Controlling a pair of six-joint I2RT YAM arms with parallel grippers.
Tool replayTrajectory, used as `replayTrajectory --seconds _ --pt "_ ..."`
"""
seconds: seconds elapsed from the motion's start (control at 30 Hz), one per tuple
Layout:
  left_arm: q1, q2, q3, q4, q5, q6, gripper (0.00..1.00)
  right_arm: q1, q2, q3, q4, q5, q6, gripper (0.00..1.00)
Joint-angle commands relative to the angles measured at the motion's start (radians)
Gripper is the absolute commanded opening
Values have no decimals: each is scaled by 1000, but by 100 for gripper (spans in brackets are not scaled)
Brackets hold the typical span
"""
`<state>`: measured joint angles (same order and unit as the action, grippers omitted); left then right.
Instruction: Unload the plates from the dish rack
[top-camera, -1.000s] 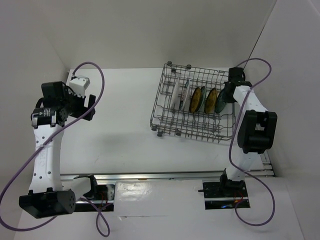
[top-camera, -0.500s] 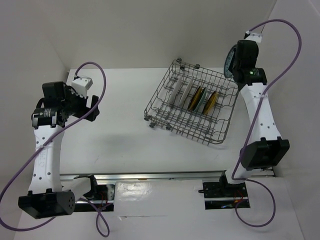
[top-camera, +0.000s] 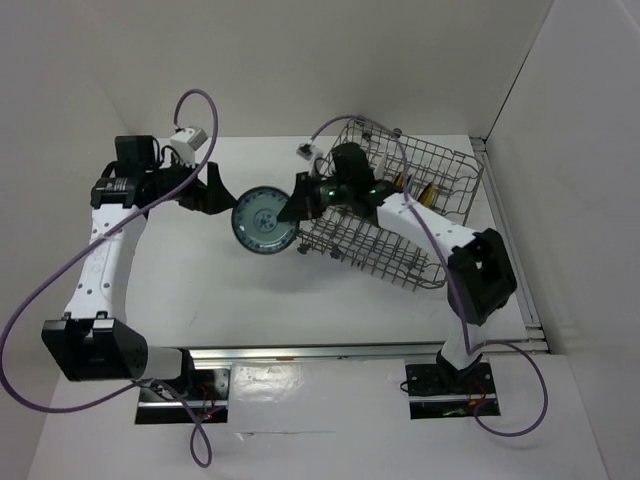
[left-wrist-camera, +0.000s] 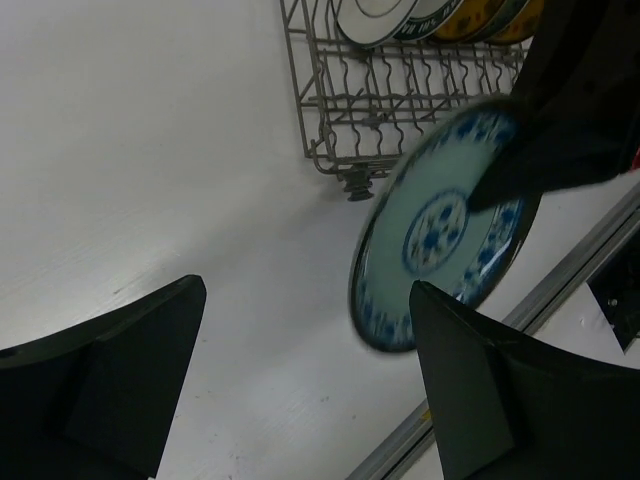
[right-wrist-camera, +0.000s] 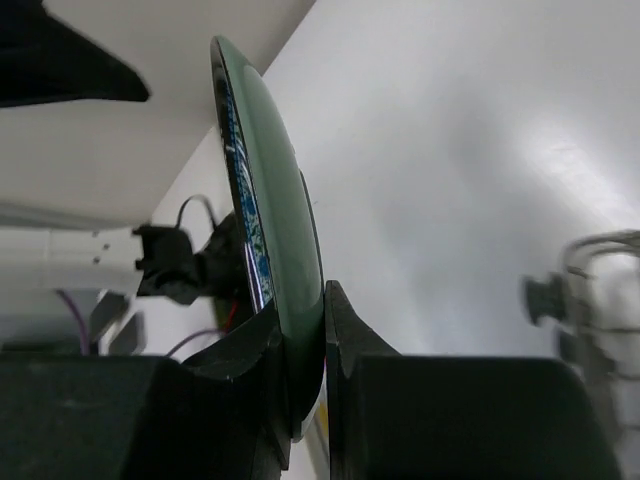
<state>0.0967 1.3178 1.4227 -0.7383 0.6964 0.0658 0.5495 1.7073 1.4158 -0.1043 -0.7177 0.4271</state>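
My right gripper (top-camera: 297, 207) is shut on the right rim of a teal-blue patterned plate (top-camera: 264, 221) and holds it above the table, left of the grey wire dish rack (top-camera: 405, 255). In the right wrist view the plate (right-wrist-camera: 270, 240) shows edge-on, pinched between my jaws (right-wrist-camera: 322, 350). My left gripper (top-camera: 217, 191) is open and empty, just left of the plate. In the left wrist view the plate (left-wrist-camera: 440, 225) hangs ahead, beyond the open gripper (left-wrist-camera: 300, 380). A white plate (left-wrist-camera: 375, 15) and ochre plates (left-wrist-camera: 480, 18) stand in the rack (left-wrist-camera: 400, 95).
The rack sits askew at the right back of the table, and my right arm (top-camera: 400, 205) reaches across it. A metal rail (top-camera: 330, 350) runs along the table's near edge. White walls stand close at left, back and right.
My right arm swung from the far right across the rack to the left with the teal plate. The rack turned and shifted. My left gripper moved right, toward the plate.
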Motion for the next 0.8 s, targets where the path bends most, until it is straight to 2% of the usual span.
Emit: replayTrajectory --seconds 0.0,0.2,0.3,0.4,0.5,0.53,0.57,0.63,0.7,0.73,0.77 --pt "-54 60 36 1 -20 -3 97 73 58 81 196 -192 59 0" --pt "-132 120 -1 -65 -109 83 78 96 146 66 259 -224 111 0" --pt "-155 133 -10 -117 -74 129 65 105 166 66 249 -200 111 0" --pt "-155 133 -21 -147 -52 166 56 105 175 75 239 -186 102 0" --pt "-155 124 -30 -173 -52 177 32 105 175 84 229 -172 102 0" --pt "-155 124 -39 -173 -52 177 10 105 184 98 229 -183 93 0" --pt "-155 124 -39 -173 -52 177 0 105 184 98 216 -183 93 0" --pt "-155 138 -27 -194 -52 164 0 105 184 109 174 -149 70 1" --pt "-155 147 -15 -194 -64 137 0 96 157 120 94 -80 41 10" --pt "-141 147 -5 -194 -86 115 0 84 156 159 57 -69 -6 31" --pt "-132 147 -5 -194 -96 106 0 75 141 176 11 -43 -20 45"
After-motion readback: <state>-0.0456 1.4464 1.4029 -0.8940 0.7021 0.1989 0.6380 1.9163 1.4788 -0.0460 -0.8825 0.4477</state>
